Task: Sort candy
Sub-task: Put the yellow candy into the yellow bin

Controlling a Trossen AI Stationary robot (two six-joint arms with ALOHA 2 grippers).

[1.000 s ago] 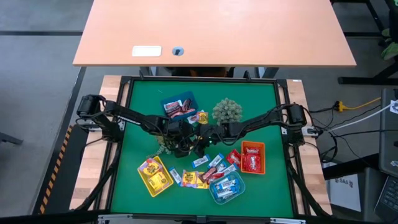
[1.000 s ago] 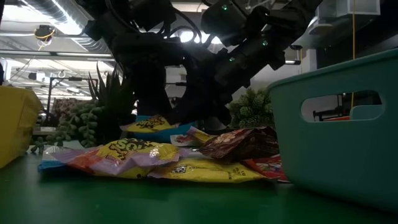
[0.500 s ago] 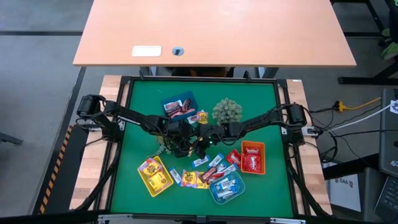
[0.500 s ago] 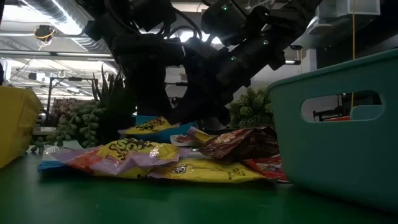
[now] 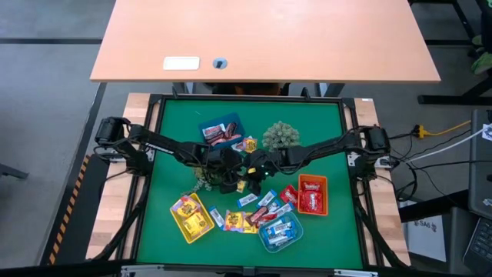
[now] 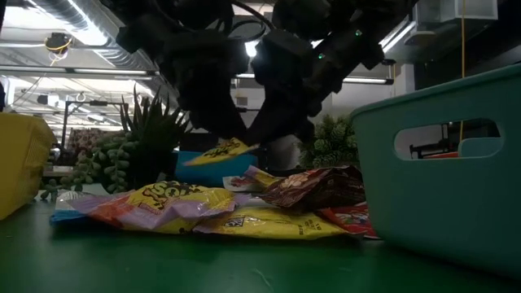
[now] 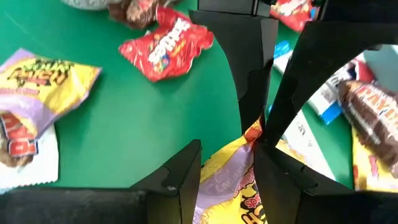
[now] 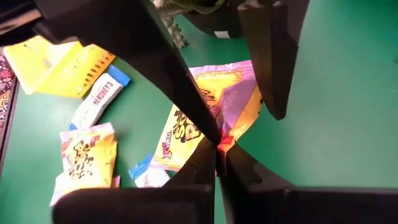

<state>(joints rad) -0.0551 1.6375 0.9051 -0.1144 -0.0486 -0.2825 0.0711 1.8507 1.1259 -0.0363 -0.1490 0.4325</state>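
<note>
Left arm: reaches in from the desk's left edge, elbow low, wrist at mid-desk beside the right arm's.
Left gripper: jaws spread, either side of the yellow-and-purple candy packet; in the left wrist view it does not grip it.
Right arm: stretches in from the right edge toward the centre.
Right gripper: jaws pressed together, pinching the packet's orange corner.
Packet: lifted clear of the green surface, tilted, hanging between both grippers in the low view.
Loose candy: scattered at the near middle, between the yellow tray, teal tray and orange tray.
Blue tray: farther back, holding dark wrappers.
Spiky plant: just behind the grippers.
</note>
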